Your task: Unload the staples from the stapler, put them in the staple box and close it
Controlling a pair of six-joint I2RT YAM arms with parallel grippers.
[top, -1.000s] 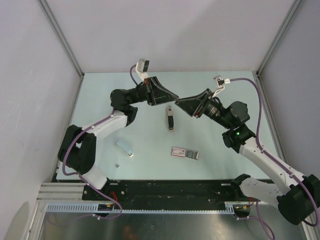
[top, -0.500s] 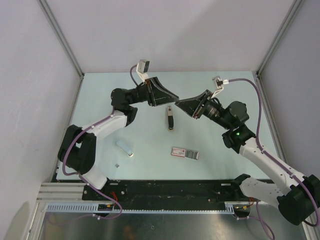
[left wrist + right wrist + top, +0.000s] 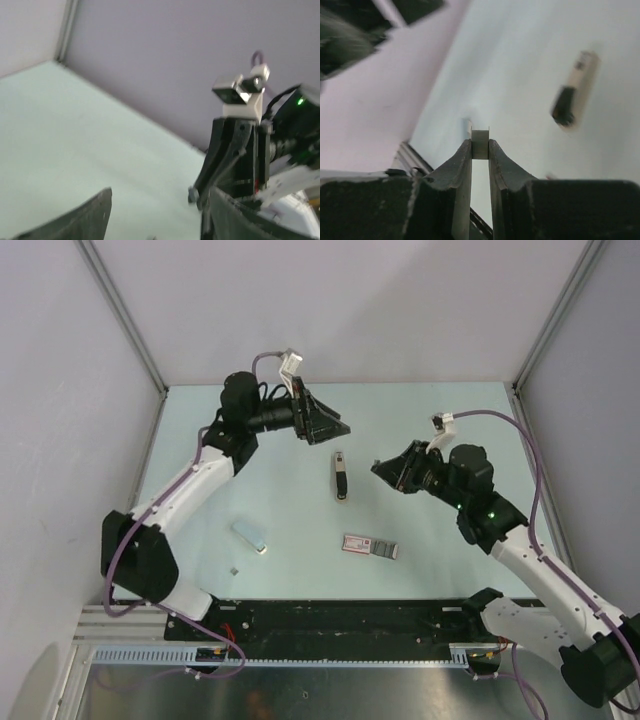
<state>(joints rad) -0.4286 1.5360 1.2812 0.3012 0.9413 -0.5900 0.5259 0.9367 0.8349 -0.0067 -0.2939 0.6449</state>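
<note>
The stapler (image 3: 341, 477), slim and black with a silvery strip, lies on the pale table between the two arms, touched by neither. It shows blurred in the right wrist view as a black-ended stapler (image 3: 574, 92). My right gripper (image 3: 379, 468) hovers to the right of it, shut on a short silvery strip of staples (image 3: 480, 138) pinched between its fingertips (image 3: 465, 155). My left gripper (image 3: 336, 430) hangs above the table behind the stapler. In its own wrist view the left gripper (image 3: 160, 220) stands open and holds nothing.
A flat pinkish box (image 3: 370, 546) lies in front of the stapler. A pale blue-white block (image 3: 251, 535) and a tiny grey piece (image 3: 233, 569) lie at the front left. Grey walls with metal corner posts close in the table (image 3: 440, 420).
The two grippers met above the stapler; now they have parted. The left gripper has opened and swung back left. The right gripper has drawn back right, keeping the staple strip.
</note>
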